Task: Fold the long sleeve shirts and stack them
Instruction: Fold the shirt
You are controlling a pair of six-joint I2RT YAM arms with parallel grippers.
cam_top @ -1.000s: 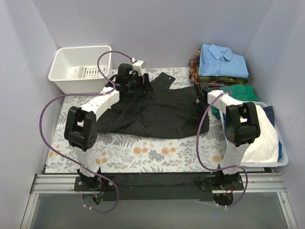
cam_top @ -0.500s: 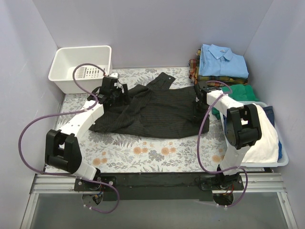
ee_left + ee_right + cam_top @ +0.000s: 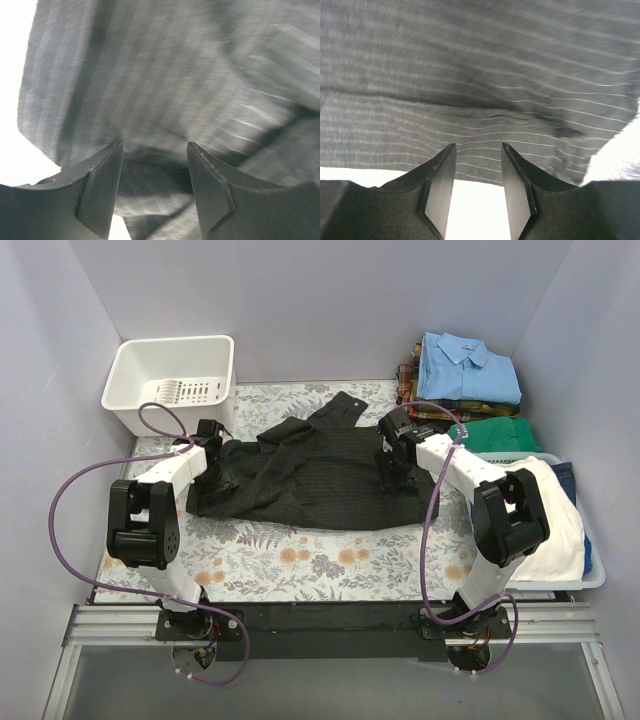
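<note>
Floral-print bench [image 3: 330, 560] inside a pale walled enclosure. Black pinstriped shirt [image 3: 320, 475] lies spread and rumpled across the middle of it, a side edge toward the far wall, not yet folded. Left hand [image 3: 212, 462] sits low at the shirt's left edge; right hand [image 3: 386, 460] is low on its right part.

Wrist views: left hand's fingers [image 3: 100, 192] stand apart, striped cloth filling the view beyond them. Right hand's fingers [image 3: 440, 182] are likewise apart, with a cloth edge just ahead and bright bench below. Neither looks clamped on cloth, though the left view is blurred and some fabric may sit between the tips.

Judgement: the hands are set at opposite sides so both edges can be pinched together, to pull the shirt flat or turn it in for a first fold.

Far right corner holds the stack: light blue shirt [image 3: 468, 365] folded on top of plaid shirt [image 3: 408, 390], probably the destination. Green garment [image 3: 495, 430] and laundry bin [image 3: 560, 585] sit beside the right arm; white basket [image 3: 130, 410] far left
</note>
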